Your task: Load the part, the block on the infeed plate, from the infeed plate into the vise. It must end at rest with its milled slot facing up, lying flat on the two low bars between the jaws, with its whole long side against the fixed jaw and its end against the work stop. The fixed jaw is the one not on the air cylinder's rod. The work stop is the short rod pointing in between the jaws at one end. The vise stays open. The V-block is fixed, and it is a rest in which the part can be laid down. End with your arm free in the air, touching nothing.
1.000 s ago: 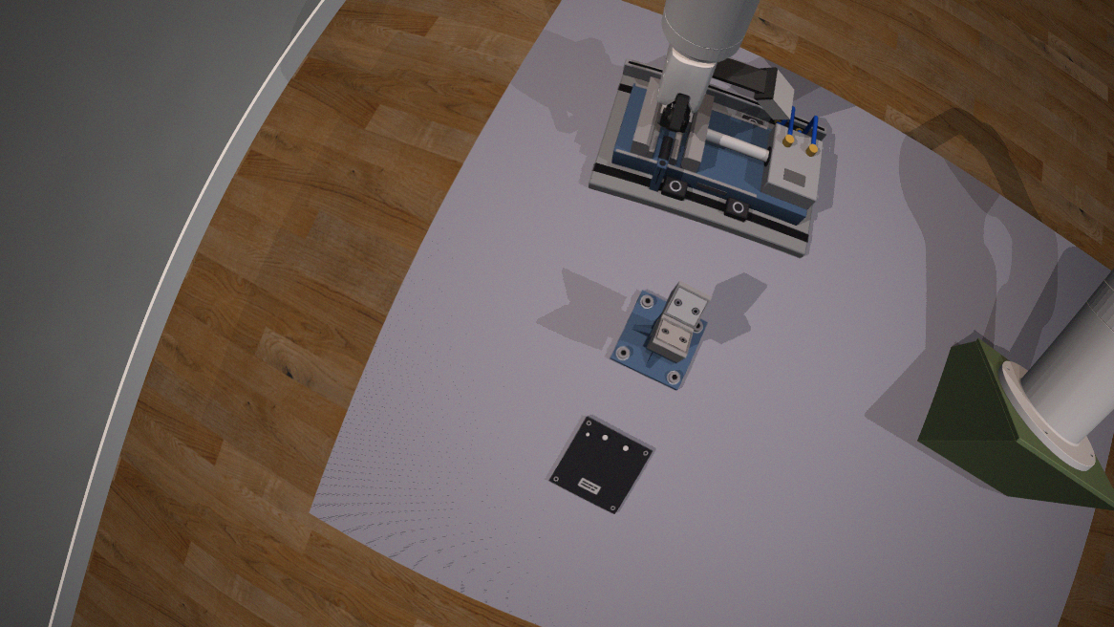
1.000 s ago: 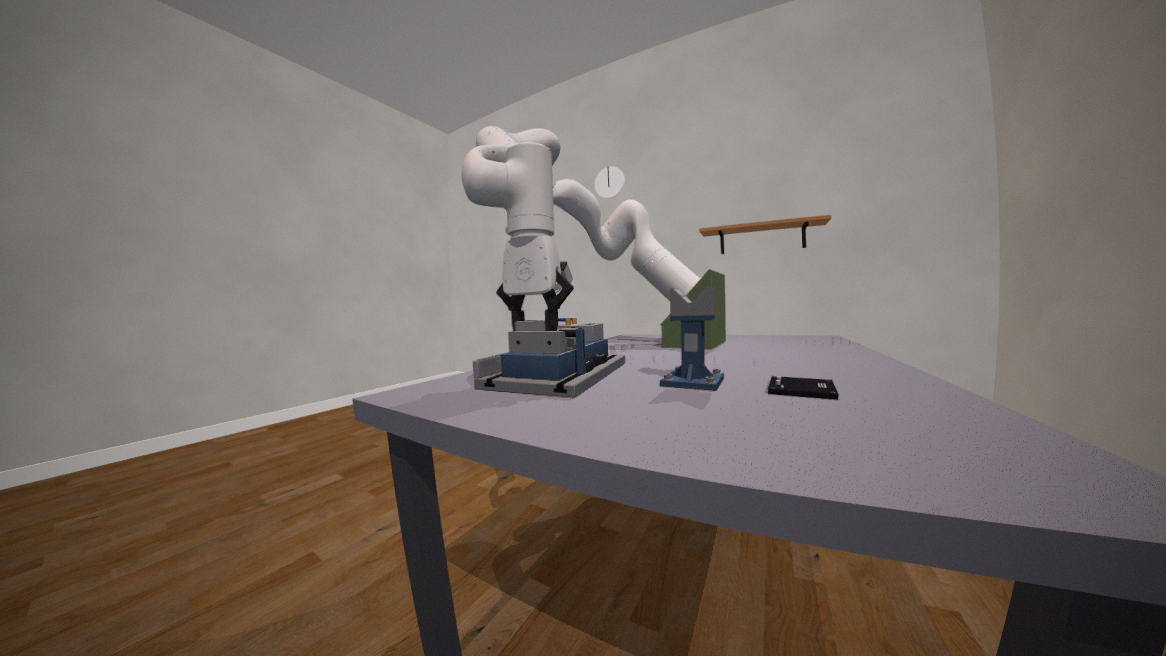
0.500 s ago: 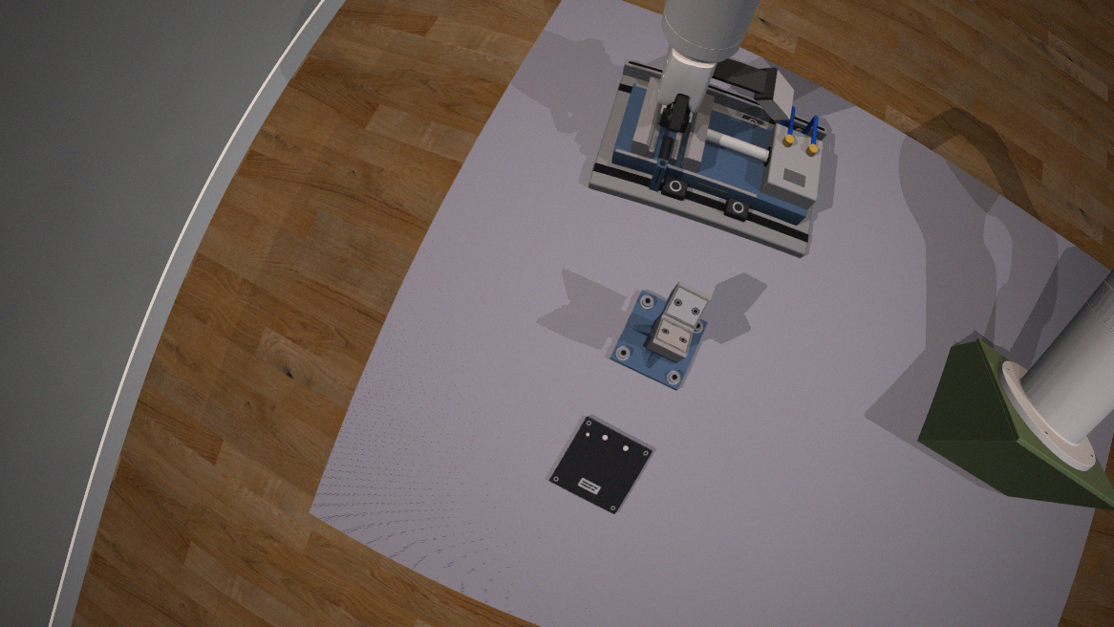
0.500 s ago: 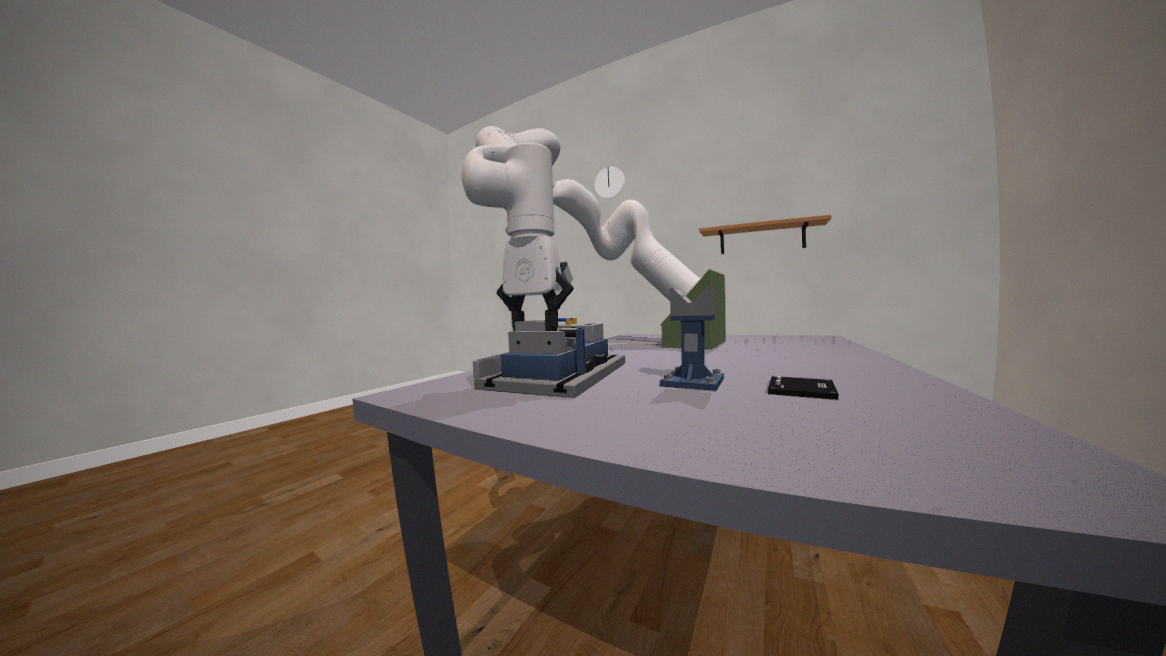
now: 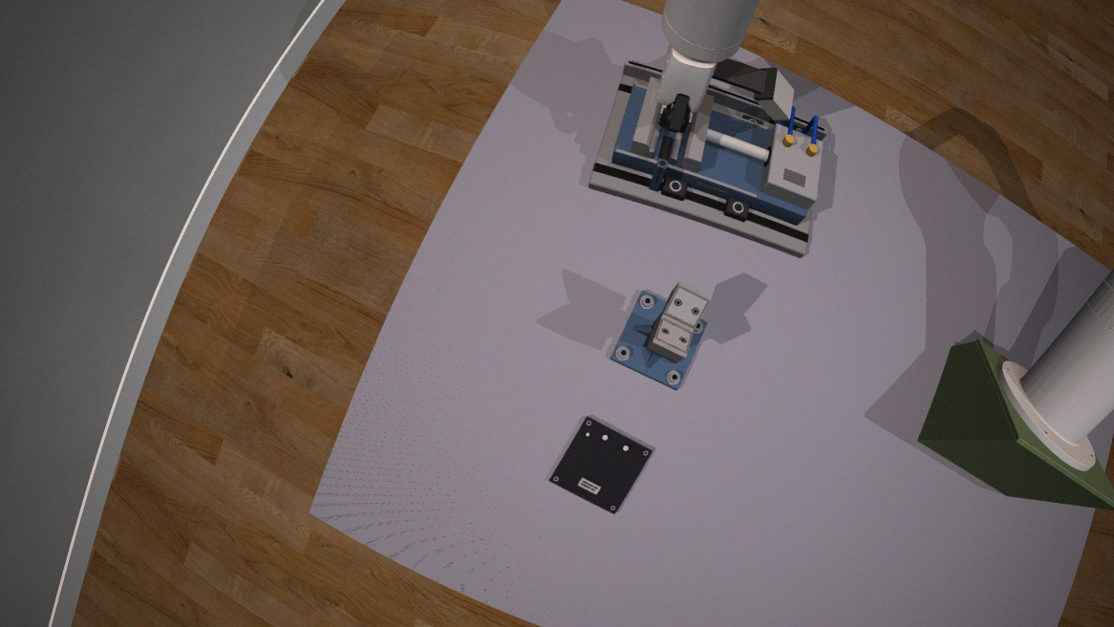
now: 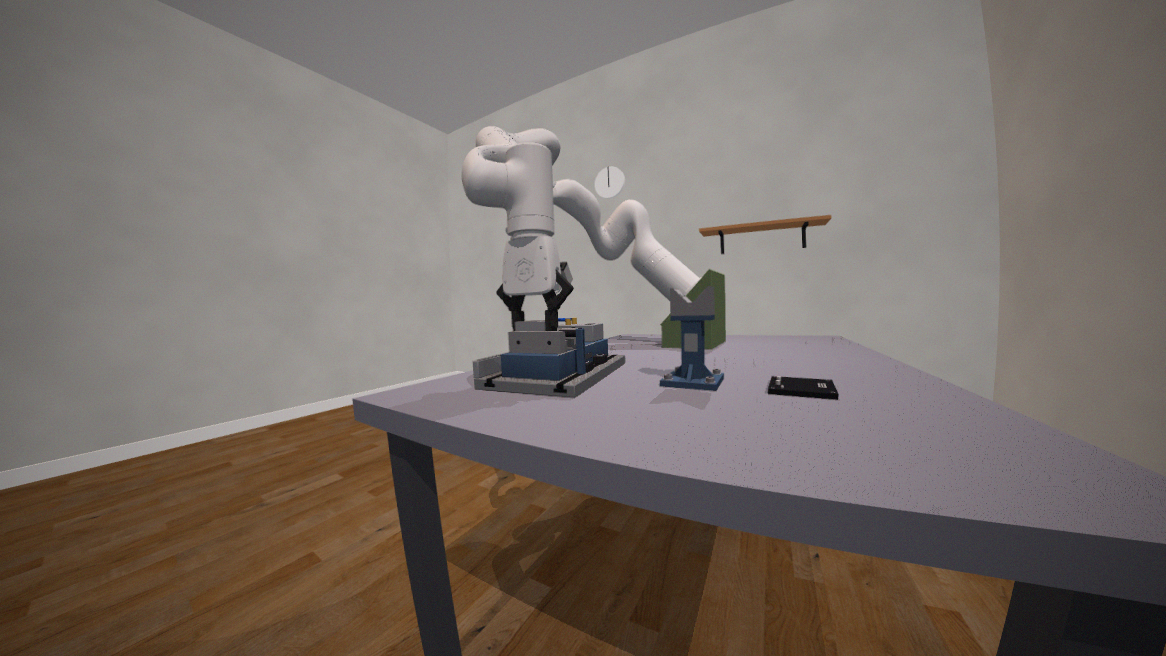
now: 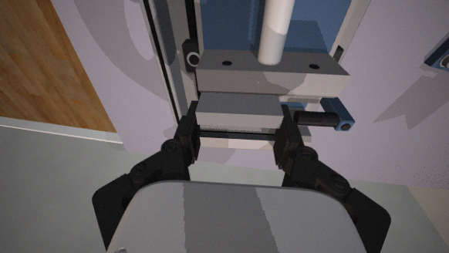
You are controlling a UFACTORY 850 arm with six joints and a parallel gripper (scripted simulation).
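Observation:
My gripper (image 7: 238,116) is shut on the part (image 7: 237,112), a grey block held by its two ends, with a dark groove running between the fingertips. The part hangs low in the open vise (image 5: 704,167), between the jaws. The moving jaw (image 7: 271,75) on the white cylinder rod (image 7: 274,31) lies just beyond the part. The work stop (image 7: 318,119), a short dark rod in a blue bracket, points in close beside my right finger. I cannot tell whether the part touches the bars or the fixed jaw. In the side view the gripper (image 6: 535,314) reaches down into the vise (image 6: 546,359).
The V-block (image 5: 670,327) on its blue base stands mid-table. The black infeed plate (image 5: 601,464) lies beyond it, with nothing on it. The air cylinder housing (image 5: 793,169) with blue hoses is at the vise's right end. The arm's green base (image 5: 1004,424) is at the right edge.

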